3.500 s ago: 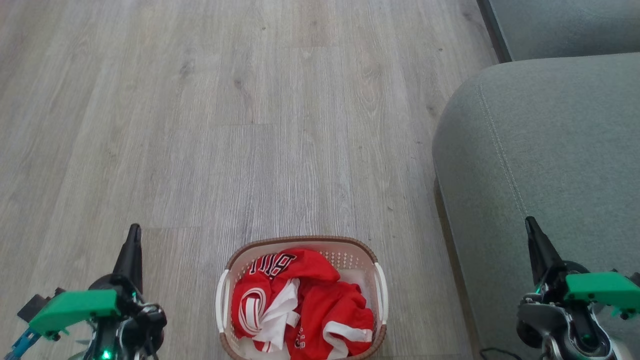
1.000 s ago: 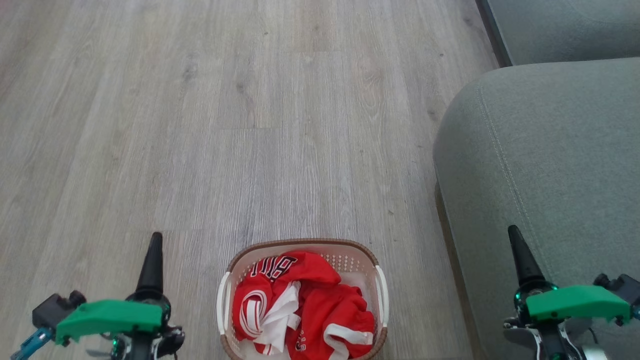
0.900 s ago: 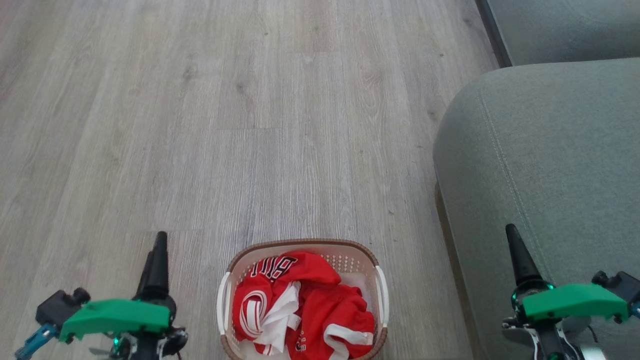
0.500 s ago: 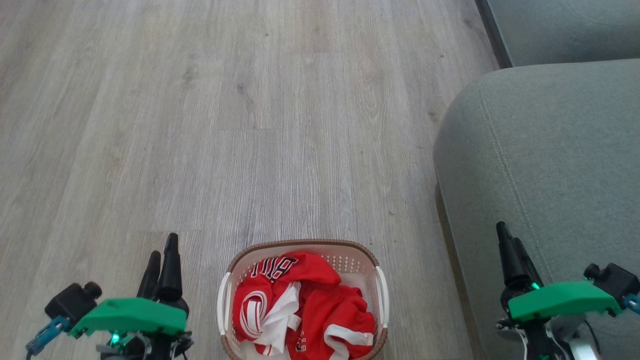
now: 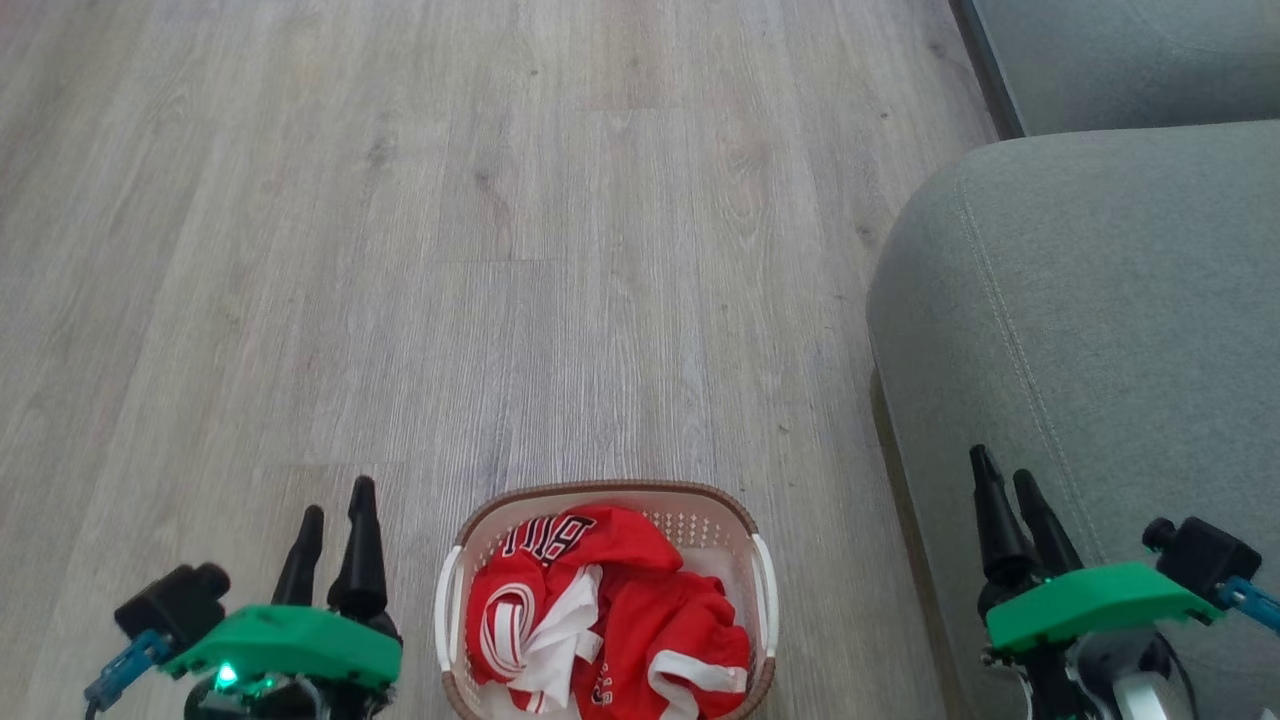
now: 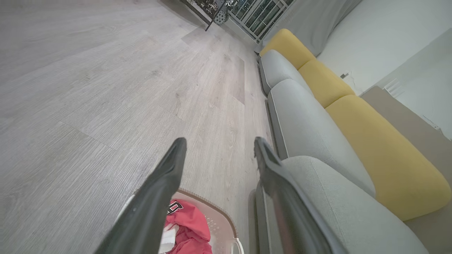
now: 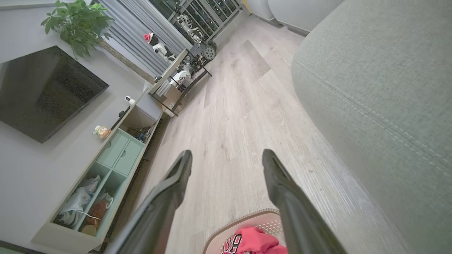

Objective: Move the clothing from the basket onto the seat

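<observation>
Red clothing (image 5: 610, 615) with white striped trim lies bunched in the white basket (image 5: 765, 600) with a brown rim, on the floor at the bottom centre of the head view. The grey-green seat (image 5: 1110, 320) fills the right side. My left gripper (image 5: 335, 498) hangs open just left of the basket, nothing between its fingers. My right gripper (image 5: 1005, 470) is open over the seat's front edge, right of the basket. The left wrist view shows the left gripper (image 6: 219, 144) open beside the basket (image 6: 215, 220) and clothing (image 6: 189, 225). In the right wrist view the right gripper (image 7: 226, 157) stands open to the right of the basket (image 7: 257, 217).
Pale wood floor (image 5: 450, 250) stretches ahead and to the left. A second sofa cushion (image 5: 1130, 60) lies at the top right. The left wrist view shows yellow back cushions (image 6: 385, 151). A TV (image 7: 42, 91), a low cabinet (image 7: 102, 180) and a plant (image 7: 79, 24) stand along the wall in the right wrist view.
Both grippers have rolled so that both fingers of each now show side by side. The left one has shifted right towards the basket; the right one has shifted slightly left. The clothing has not moved.
</observation>
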Controlling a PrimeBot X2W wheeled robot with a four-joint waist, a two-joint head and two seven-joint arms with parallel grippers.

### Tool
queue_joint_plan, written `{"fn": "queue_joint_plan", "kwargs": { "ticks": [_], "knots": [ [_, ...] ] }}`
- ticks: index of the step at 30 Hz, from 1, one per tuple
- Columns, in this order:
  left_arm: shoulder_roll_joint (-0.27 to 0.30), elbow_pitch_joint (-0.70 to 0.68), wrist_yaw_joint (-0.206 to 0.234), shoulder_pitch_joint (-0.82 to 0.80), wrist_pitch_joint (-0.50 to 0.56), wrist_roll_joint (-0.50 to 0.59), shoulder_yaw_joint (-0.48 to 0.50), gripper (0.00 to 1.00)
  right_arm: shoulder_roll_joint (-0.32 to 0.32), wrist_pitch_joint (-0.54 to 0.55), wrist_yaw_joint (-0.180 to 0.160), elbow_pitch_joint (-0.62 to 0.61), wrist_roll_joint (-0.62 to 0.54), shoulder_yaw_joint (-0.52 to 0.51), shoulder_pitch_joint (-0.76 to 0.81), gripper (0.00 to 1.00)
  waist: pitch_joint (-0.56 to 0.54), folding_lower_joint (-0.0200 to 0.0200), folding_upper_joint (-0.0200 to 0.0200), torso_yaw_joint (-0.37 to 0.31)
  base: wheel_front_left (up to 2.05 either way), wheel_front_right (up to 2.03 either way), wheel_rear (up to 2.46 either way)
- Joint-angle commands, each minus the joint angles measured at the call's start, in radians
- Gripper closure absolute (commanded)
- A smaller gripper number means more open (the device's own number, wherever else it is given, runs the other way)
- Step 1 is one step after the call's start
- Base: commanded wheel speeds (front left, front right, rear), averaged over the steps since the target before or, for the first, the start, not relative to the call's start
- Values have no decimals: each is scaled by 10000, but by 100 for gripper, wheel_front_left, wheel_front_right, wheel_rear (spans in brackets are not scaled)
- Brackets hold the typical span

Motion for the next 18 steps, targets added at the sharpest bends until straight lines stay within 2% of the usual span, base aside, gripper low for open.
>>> {"fn": "queue_joint_plan", "kwargs": {
  "ticks": [1,18],
  "knots": [
    [152,-449,105,-220,-161,367,139,0,-94,-162,50,-439,-345,185,-323,0,1,0,0,5,0,0,0],
    [358,-720,530,-97,-630,2427,-243,0,-107,-638,61,-694,-2378,455,-291,0,-11,0,0,21,0,0,0]
  ]
}}
